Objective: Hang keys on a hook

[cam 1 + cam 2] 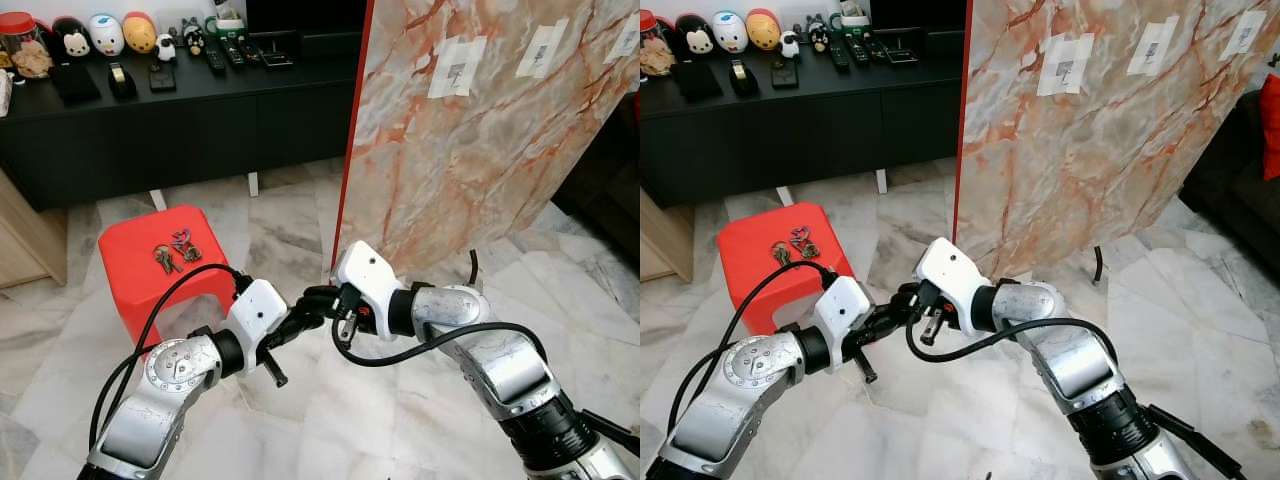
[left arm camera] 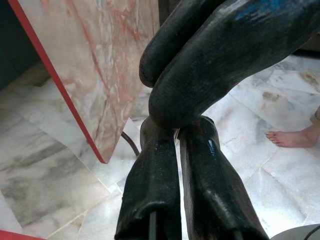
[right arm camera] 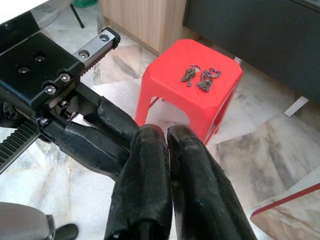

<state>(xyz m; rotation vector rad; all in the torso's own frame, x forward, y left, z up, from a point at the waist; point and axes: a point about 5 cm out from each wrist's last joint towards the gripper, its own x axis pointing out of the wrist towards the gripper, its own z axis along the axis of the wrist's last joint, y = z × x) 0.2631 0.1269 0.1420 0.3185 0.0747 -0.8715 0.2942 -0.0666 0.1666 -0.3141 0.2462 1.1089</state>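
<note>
Two bunches of keys [image 1: 176, 252] lie on top of a red plastic stool [image 1: 135, 290] to my front left; the keys [image 3: 201, 78] also show in the right wrist view. My left gripper [image 1: 312, 304] and right gripper [image 1: 326, 298] meet in mid-air low in front of me, to the right of the stool, with their black fingers crossing and touching. Both are shut, the left one on a small metal key. A marble-patterned board [image 1: 480, 140] with a red edge stands upright just behind them, with taped paper patches [image 1: 457, 66] high on its face.
A long black sideboard [image 1: 150, 120] with toy figures and remote controls runs along the back wall. A wooden cabinet [image 1: 25, 240] stands at the far left. A person's bare foot [image 2: 292, 137] rests on the marble floor beside the board.
</note>
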